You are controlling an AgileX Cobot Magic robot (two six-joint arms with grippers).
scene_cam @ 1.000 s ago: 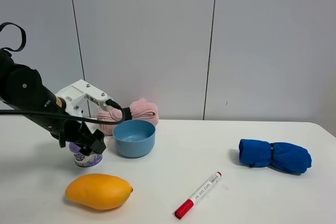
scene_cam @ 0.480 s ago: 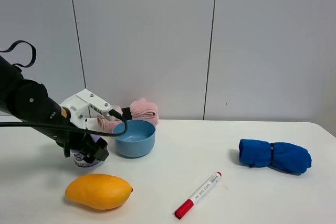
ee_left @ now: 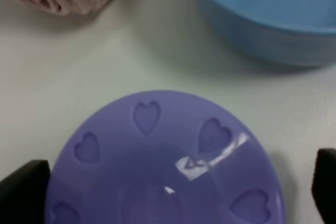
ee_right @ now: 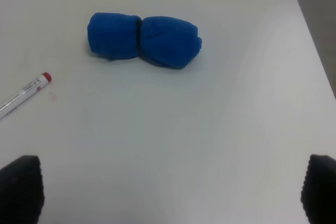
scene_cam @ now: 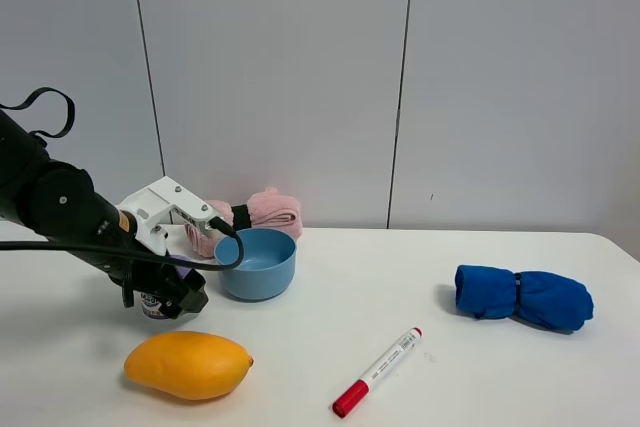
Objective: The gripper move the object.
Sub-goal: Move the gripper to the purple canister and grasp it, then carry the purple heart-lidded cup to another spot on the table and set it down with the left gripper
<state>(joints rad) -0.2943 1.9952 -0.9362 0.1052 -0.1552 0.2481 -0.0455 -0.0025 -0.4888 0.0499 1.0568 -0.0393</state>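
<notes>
Looking at the left wrist view, you have the tub [ee_left: 157, 161] straight below the left gripper [scene_cam: 168, 299], jaws spread either side of its lid (nothing clamped yet); it stands at the high view's lower left, beside the bowl [scene_cam: 256, 263].
</notes>
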